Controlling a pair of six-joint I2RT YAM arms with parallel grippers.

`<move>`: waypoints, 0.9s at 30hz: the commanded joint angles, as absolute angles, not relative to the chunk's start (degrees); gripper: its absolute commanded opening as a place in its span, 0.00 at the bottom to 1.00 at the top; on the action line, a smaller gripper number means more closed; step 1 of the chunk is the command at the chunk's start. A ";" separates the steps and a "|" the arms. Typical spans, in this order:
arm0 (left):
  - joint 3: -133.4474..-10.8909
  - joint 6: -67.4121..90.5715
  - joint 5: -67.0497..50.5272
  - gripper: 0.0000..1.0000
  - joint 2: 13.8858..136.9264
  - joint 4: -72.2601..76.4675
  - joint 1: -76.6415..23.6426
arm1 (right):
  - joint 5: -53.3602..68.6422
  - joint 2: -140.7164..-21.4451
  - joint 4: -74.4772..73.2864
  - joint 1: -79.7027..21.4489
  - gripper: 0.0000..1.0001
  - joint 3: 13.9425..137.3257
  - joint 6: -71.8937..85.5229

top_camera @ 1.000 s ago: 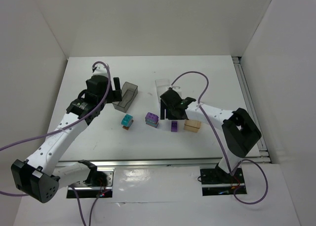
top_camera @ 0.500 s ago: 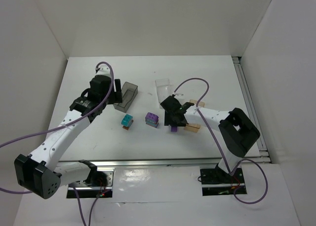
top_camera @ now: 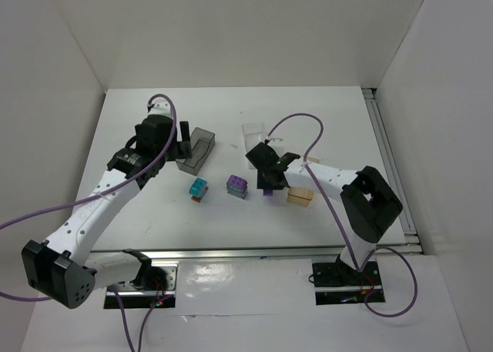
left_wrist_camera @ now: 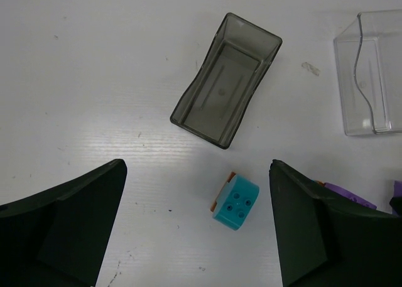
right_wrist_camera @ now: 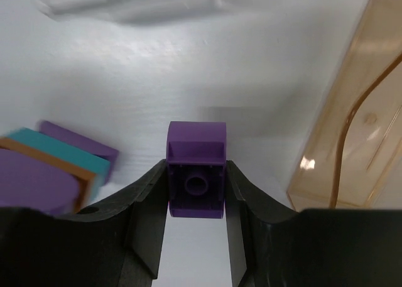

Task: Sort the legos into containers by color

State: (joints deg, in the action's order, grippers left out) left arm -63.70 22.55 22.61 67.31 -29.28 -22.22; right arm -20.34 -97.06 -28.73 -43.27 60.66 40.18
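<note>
Left gripper is hanging wide open and empty over the dark grey bin and teal-topped clump at mid-frame — right gripper is pinching a purple brick beside the amber bin at right.

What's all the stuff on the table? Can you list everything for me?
dark bin: one, smoky grey, far left part of the table, nothing in it
clear bin: one, see-through, far middle
amber bin: one, orange, right of the bricks
teal stack: one, teal brick on an orange-brown one, near the dark bin
mixed stack: one, purple, teal and orange-brown layers, middle
single brick: one, purple, pinched in the right hand
table: one, white, under everything
left hand: one, black, open above the teal stack
right hand: one, black, closed on the single brick
</note>
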 commanded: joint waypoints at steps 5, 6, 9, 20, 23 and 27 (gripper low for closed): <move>-69.79 23.72 26.71 1.00 66.62 -31.37 -21.88 | -26.19 -98.50 -30.50 -39.92 0.31 77.77 33.15; -69.79 24.77 27.33 1.00 66.01 -31.38 -21.88 | -26.19 -99.92 -29.45 -39.29 0.32 79.44 32.53; -69.79 26.18 28.65 1.00 64.60 -31.99 -21.88 | -25.66 -105.98 -28.21 -37.36 0.34 86.20 30.42; -69.08 26.72 28.13 1.00 60.90 -33.40 -20.83 | -26.37 -116.21 -30.07 -35.68 0.79 101.35 27.34; -70.31 24.79 26.10 1.00 61.61 -34.01 -20.83 | -22.96 -107.08 -23.07 -37.27 0.81 91.08 22.69; -69.18 22.68 24.17 0.98 62.14 -33.49 -20.83 | -10.22 -96.17 -15.75 -38.93 0.87 77.72 13.99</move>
